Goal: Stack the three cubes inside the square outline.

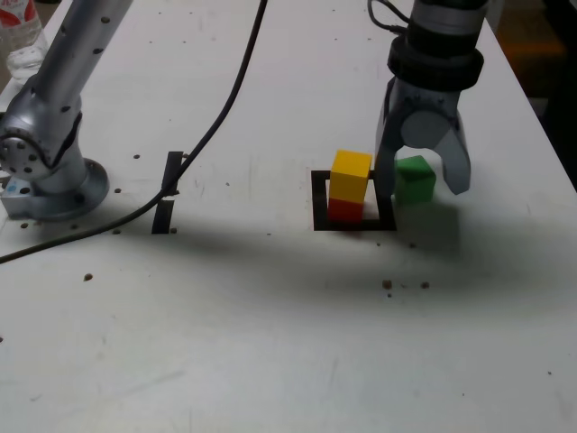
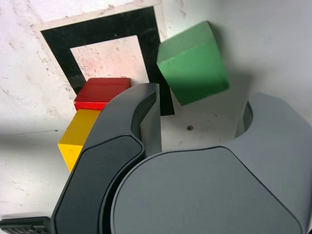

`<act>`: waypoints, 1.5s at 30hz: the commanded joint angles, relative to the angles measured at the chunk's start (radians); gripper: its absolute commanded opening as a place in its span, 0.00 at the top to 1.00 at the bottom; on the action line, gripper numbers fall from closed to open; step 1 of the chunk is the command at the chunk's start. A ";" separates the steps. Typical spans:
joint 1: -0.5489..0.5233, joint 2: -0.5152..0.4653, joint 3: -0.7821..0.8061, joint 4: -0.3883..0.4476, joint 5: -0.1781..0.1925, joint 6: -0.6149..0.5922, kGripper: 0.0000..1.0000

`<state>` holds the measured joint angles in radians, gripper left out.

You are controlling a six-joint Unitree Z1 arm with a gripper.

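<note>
A white desk [image 1: 270, 343] fills nearly the whole exterior view, its surface scuffed and dotted with small dark specks [image 1: 387, 284] and crumbs. Two short black bar marks [image 1: 168, 191] sit on it toward the exterior view's left. A black cable [image 1: 225, 108] trails across the top from the far edge down to the left side. A clear plastic bottle [image 1: 20, 36] with a red label stands at the far left corner. Beyond the desk's right edge the room is dim, and soft shadows lie across the desk's middle
</note>
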<state>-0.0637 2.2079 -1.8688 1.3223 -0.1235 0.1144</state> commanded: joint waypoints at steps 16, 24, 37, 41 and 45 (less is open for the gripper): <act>0.001 0.049 -0.022 -0.021 0.015 -0.058 0.33; 0.009 0.091 -0.042 -0.035 0.015 -0.068 0.33; 0.016 0.109 -0.050 -0.082 0.018 -0.074 0.71; 0.015 0.102 -0.052 -0.088 0.028 -0.073 0.81; 0.005 0.087 -0.057 -0.066 0.041 -0.072 0.82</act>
<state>-0.0530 2.3123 -1.9176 1.2451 -0.0872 0.0424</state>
